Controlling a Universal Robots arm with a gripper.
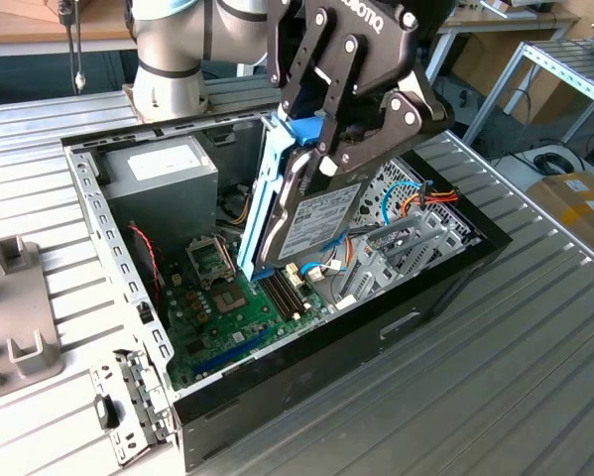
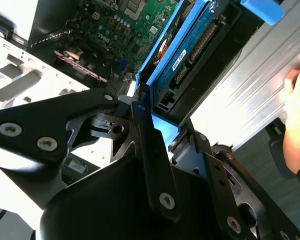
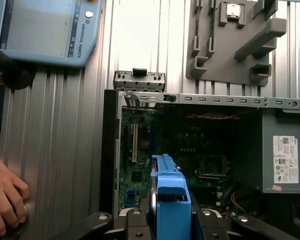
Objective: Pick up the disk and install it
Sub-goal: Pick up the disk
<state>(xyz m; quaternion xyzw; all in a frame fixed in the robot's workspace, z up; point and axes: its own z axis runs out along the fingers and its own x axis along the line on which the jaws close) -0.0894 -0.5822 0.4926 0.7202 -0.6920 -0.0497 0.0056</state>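
The disk (image 1: 318, 223), silver metal with a white label in a blue carrier frame (image 1: 267, 193), hangs tilted on edge over the open computer case (image 1: 396, 312). My gripper (image 1: 324, 157) is shut on its upper end, black fingers (image 1: 376, 134) clamping both faces. The disk's lower end sits well above the motherboard (image 1: 222, 312), beside the metal drive cage (image 1: 406, 243). In the second wrist view the disk's circuit-board side (image 2: 190, 50) runs out from my gripper (image 2: 155, 125). In the first wrist view the blue frame (image 3: 170, 200) stands between the fingers (image 3: 132, 220).
A grey power-supply box (image 1: 163, 174) fills the case's back corner. Loose cables (image 1: 425, 193) lie near the cage. A grey fixture (image 1: 14, 317) and a metal bracket (image 1: 128, 402) lie on the table at the exterior view's left. A person's hand (image 3: 4, 200) rests near a teach pendant (image 3: 44, 30).
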